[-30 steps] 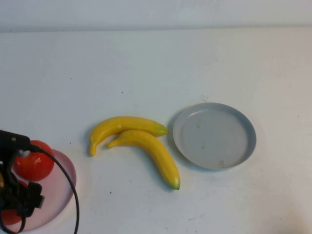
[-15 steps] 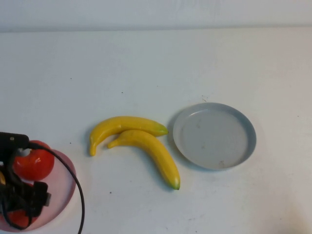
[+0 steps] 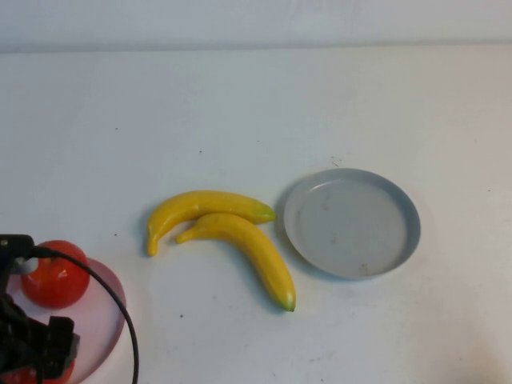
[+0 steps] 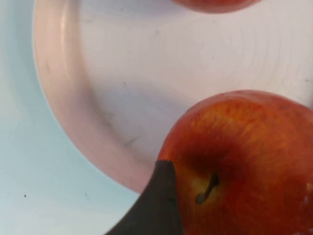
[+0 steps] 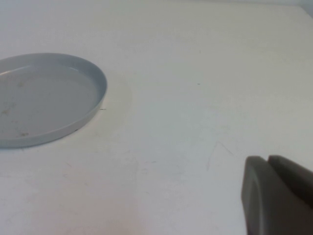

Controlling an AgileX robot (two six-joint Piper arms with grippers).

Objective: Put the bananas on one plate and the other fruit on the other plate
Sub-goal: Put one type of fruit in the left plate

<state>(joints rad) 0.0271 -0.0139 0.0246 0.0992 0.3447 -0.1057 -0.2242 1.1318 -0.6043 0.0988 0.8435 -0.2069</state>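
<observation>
Left hand (image 3: 28, 352) sits at the near left corner of the desk (image 3: 240, 104), over the pale pink plate (image 3: 108, 308), with a black cable looping from it across the plate's rim; its fingers are spread wide open, and the left wrist view shows one dark fingertip (image 4: 156, 205) lying against a red apple (image 4: 244, 161) that rests on the pink plate beside its stem dimple. A second red apple (image 3: 54, 274) sits on the far part of the same plate, just beyond the hand, and only its edge shows in the left wrist view. Both bananas (image 3: 240, 240) lie on the bare desk in the middle, touching each other, one curved behind the other, the nearer one stretching toward the robot with a greenish tip. Just to their right is the grey-blue plate (image 3: 404, 208), holding nothing, its rim close to the far banana's tip. Right hand (image 5: 279, 196) is out of the high view; in the right wrist view its two grey fingers sit pressed together with nothing between them, over bare desk, well apart from the grey-blue plate
</observation>
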